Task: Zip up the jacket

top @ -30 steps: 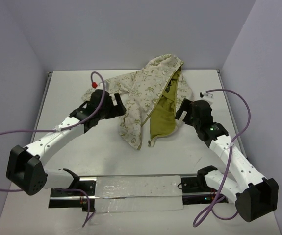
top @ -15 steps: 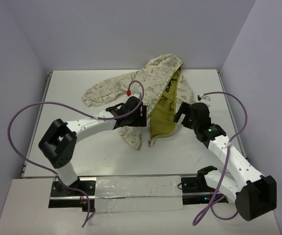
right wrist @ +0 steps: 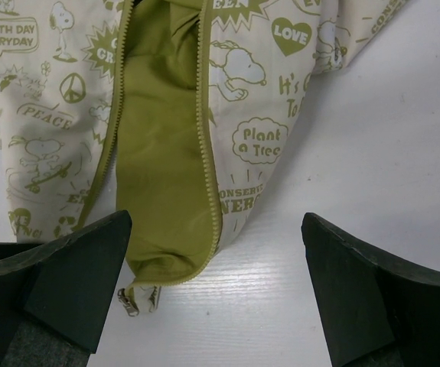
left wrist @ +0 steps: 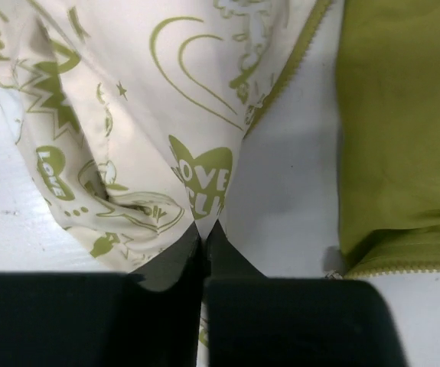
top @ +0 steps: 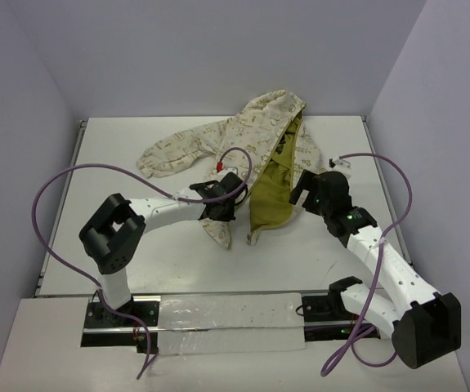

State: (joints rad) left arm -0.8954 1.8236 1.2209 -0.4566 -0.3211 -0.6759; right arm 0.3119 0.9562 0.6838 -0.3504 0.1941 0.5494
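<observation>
The jacket (top: 259,147) lies open at the back middle of the table, cream print outside and olive lining (top: 277,175) showing. My left gripper (top: 225,204) is shut on the inner edge of the left front panel (left wrist: 128,115), near its bottom; cream fabric shows between the fingers (left wrist: 166,264). My right gripper (top: 300,189) is open just off the right panel's bottom, with its fingers (right wrist: 82,267) spread wide either side of the hem (right wrist: 170,260). The metal zipper slider (right wrist: 130,300) hangs at that hem's corner, and also shows in the left wrist view (left wrist: 333,269).
Purple cables (top: 63,184) loop over the table on both sides. A raised rim (top: 78,147) bounds the white table, with walls close behind. A clear plastic strip (top: 226,322) lies along the near edge between the arm bases.
</observation>
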